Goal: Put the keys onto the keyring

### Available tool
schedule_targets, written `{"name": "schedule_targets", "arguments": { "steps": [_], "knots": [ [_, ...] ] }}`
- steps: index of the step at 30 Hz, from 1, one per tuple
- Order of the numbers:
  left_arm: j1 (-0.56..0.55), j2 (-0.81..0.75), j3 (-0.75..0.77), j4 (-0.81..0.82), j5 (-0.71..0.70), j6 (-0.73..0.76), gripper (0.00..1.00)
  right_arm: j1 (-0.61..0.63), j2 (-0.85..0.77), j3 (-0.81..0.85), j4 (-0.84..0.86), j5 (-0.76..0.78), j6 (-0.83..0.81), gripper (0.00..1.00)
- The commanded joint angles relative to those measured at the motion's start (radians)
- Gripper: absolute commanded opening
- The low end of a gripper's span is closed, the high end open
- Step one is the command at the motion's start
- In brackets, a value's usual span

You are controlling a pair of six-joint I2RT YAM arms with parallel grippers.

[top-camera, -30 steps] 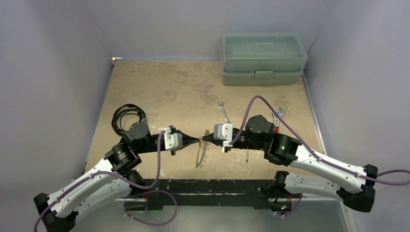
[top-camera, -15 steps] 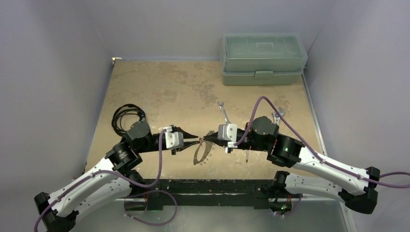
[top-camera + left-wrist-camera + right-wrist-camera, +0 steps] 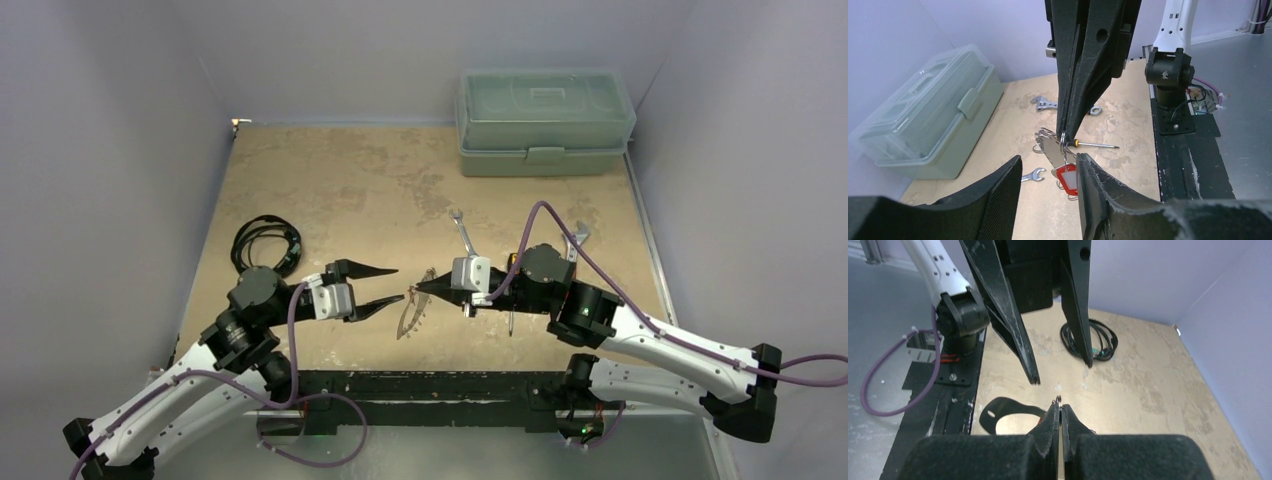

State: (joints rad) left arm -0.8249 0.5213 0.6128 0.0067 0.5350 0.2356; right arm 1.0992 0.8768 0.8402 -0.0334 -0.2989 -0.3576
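My right gripper (image 3: 413, 290) is shut on the top of the keyring (image 3: 410, 315), a thin silvery loop that hangs below its tips well above the table. In the left wrist view the right gripper (image 3: 1066, 136) comes down from above and pinches the keyring (image 3: 1064, 140), with a curved metal plate edged with small rings (image 3: 1045, 134) and a red tag (image 3: 1069, 179) dangling from it. My left gripper (image 3: 397, 284) is open, just left of the right one's tips, holding nothing. Its fingers (image 3: 1098, 200) frame the tag, which hangs close to the right finger. In the right wrist view the shut right gripper (image 3: 1059, 407) shows a sliver of ring.
A green toolbox (image 3: 545, 122) stands at the back right. A coiled black cable (image 3: 262, 243) lies at the left. A spanner (image 3: 463, 232), an adjustable wrench (image 3: 577, 238) and a screwdriver (image 3: 511, 322) lie around the right arm. A black base rail (image 3: 440, 385) runs along the near edge.
My left gripper has opened, let go near the right one's tips and drawn back to the left. The right gripper stays shut with the keyring hanging from it.
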Motion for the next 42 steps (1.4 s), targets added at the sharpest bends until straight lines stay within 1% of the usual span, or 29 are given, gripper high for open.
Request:
{"name": "schedule_targets", "arguments": {
  "steps": [1,7,13,19,23,25,28,29,33,35,36,40,41,42],
  "knots": [
    [0.004,0.026,-0.003,0.039,0.022,-0.023,0.41,0.001,-0.006,-0.016,0.171,-0.052,0.056,0.00],
    [0.004,0.043,0.004,0.027,0.038,-0.020,0.40,0.001,-0.009,-0.028,0.232,-0.085,0.089,0.00],
    [0.004,0.042,0.005,0.024,0.046,-0.019,0.33,0.001,0.007,-0.024,0.252,-0.106,0.099,0.00],
    [0.004,0.042,0.006,0.024,0.051,-0.018,0.31,0.002,0.023,-0.025,0.264,-0.116,0.101,0.00],
    [0.004,0.042,0.005,0.025,0.051,-0.019,0.24,0.001,0.028,-0.025,0.271,-0.123,0.103,0.00],
    [0.004,0.045,0.005,0.026,0.051,-0.018,0.18,0.001,0.028,-0.026,0.272,-0.125,0.103,0.00],
    [0.003,0.049,0.006,0.026,0.054,-0.016,0.06,0.001,0.030,-0.026,0.273,-0.127,0.103,0.00],
    [0.003,0.050,0.005,0.025,0.057,-0.014,0.00,0.001,0.030,-0.026,0.273,-0.130,0.103,0.00],
    [0.003,0.048,0.002,0.019,0.055,0.001,0.00,0.001,0.033,-0.021,0.247,-0.122,0.096,0.00],
    [0.004,0.050,0.004,0.005,0.036,0.012,0.00,0.001,0.039,-0.006,0.184,-0.066,0.066,0.00],
    [0.004,0.054,0.008,-0.004,0.023,0.019,0.00,0.002,0.047,0.008,0.143,-0.026,0.049,0.06],
    [0.004,0.077,0.023,-0.071,-0.017,0.051,0.00,0.001,0.062,0.070,-0.036,0.044,-0.011,0.33],
    [0.003,0.083,0.026,-0.077,-0.020,0.054,0.00,0.002,0.060,0.080,-0.068,0.067,-0.016,0.39],
    [0.004,0.092,0.029,-0.085,-0.022,0.058,0.00,0.001,0.058,0.093,-0.097,0.080,-0.027,0.42]
  ]
}}
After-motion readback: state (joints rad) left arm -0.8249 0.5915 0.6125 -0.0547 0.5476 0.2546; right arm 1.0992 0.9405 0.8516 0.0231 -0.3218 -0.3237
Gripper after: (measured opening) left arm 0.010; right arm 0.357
